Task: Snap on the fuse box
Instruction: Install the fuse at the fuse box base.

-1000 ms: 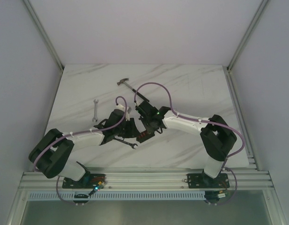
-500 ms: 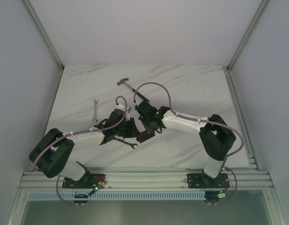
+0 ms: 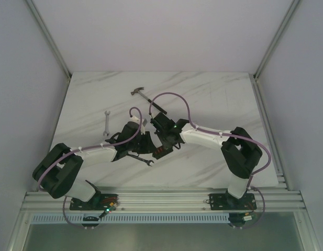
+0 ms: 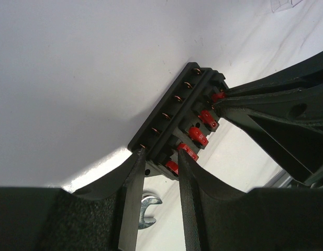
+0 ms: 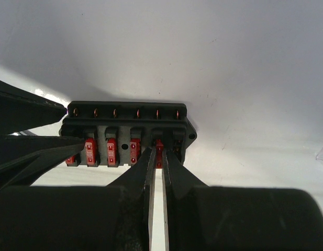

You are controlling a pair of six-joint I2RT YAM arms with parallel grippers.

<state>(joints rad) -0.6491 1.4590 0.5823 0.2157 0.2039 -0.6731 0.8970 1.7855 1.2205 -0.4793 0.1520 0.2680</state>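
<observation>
The fuse box (image 5: 124,123) is a small black box with a row of red fuses (image 5: 111,150) in its top. It lies on the white table between both grippers (image 3: 159,152). My left gripper (image 4: 161,154) straddles one short end of the fuse box (image 4: 177,123), with the fingers still part open. My right gripper (image 5: 158,151) comes in from the box's long side. It is shut on one red fuse (image 5: 159,144) that sits in the slot second from the right end. The right gripper's fingers (image 4: 266,99) show at the right of the left wrist view.
A hammer (image 3: 140,93) lies at the back of the table. A small wrench (image 3: 106,120) lies to the left. A second wrench (image 3: 145,161) lies under the left gripper, and its open end (image 4: 146,206) shows between the left fingers. A rail (image 3: 161,198) runs along the near edge.
The left jaws have narrowed slightly at the box's end. The right arm's elbow has shifted a little to the left. The fuse box stays in place.
</observation>
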